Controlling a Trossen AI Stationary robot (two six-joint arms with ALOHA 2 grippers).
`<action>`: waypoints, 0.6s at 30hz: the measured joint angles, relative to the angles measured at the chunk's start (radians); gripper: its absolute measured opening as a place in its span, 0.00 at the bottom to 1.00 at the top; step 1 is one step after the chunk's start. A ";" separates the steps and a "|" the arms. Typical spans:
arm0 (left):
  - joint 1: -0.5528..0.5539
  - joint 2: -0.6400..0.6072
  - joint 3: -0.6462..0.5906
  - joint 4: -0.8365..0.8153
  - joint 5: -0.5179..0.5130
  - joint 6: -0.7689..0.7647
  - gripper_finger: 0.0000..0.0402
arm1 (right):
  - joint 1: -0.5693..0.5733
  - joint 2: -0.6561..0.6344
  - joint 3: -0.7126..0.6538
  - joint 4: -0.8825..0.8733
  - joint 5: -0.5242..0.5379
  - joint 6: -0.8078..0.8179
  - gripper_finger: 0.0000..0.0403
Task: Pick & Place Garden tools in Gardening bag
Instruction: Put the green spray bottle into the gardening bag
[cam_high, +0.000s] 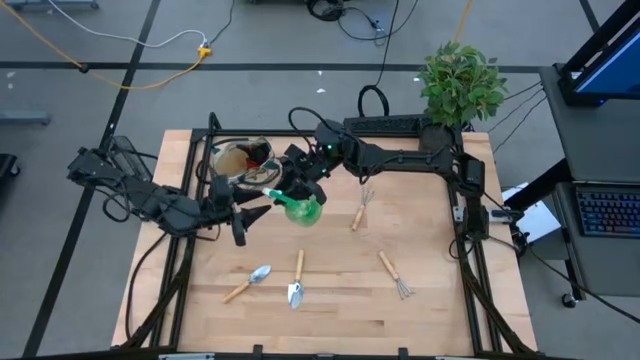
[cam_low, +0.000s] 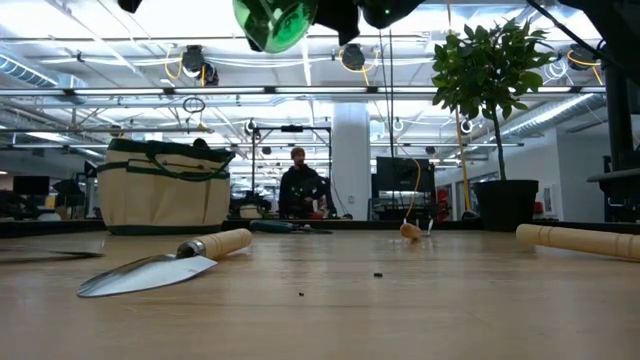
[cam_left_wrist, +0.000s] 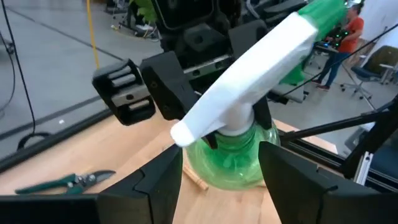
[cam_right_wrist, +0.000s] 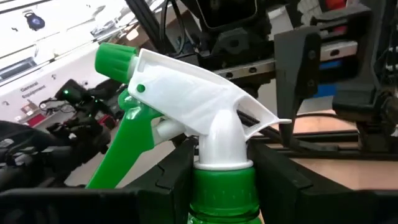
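The green spray bottle (cam_high: 302, 208) with its white trigger head (cam_right_wrist: 199, 99) hangs high above the table, just near of the gardening bag (cam_high: 238, 160). My right gripper (cam_high: 296, 186) is shut on it. My left gripper (cam_high: 262, 212) is open on the bottle's left, fingers (cam_left_wrist: 158, 183) pointing at its green body (cam_left_wrist: 227, 158) and seemingly just short of it. Two trowels (cam_high: 250, 280) (cam_high: 296, 284) and two fork rakes (cam_high: 394, 276) (cam_high: 360, 210) lie flat on the table. Something red (cam_high: 256, 152) shows inside the bag. My right gripper pinches the spray bottle's neck (cam_right_wrist: 221, 171), just under the white trigger head, between its two fingers (cam_right_wrist: 177, 171). The fingers come in about level from the table's far right and lie across the neck. The bottle is lifted clear and tilted, its base (cam_low: 275, 22) toward the near edge.
A potted plant (cam_high: 460, 82) stands at the far right corner. Pruning shears (cam_left_wrist: 65, 182) lie on the wood beneath my right arm. A dark frame (cam_high: 200, 170) runs beside the bag. A person (cam_low: 300, 185) stands in the room beyond the table.
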 joint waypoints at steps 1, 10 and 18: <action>0.000 -0.007 0.000 -0.003 -0.001 0.019 0.54 | 0.000 0.000 0.000 -0.005 -0.018 0.001 0.32; 0.001 -0.060 0.000 -0.016 -0.007 0.169 0.54 | -0.001 0.000 0.000 -0.101 -0.093 -0.005 0.32; 0.004 -0.024 0.000 -0.007 -0.008 0.209 0.54 | 0.002 0.000 0.000 -0.115 -0.093 -0.023 0.32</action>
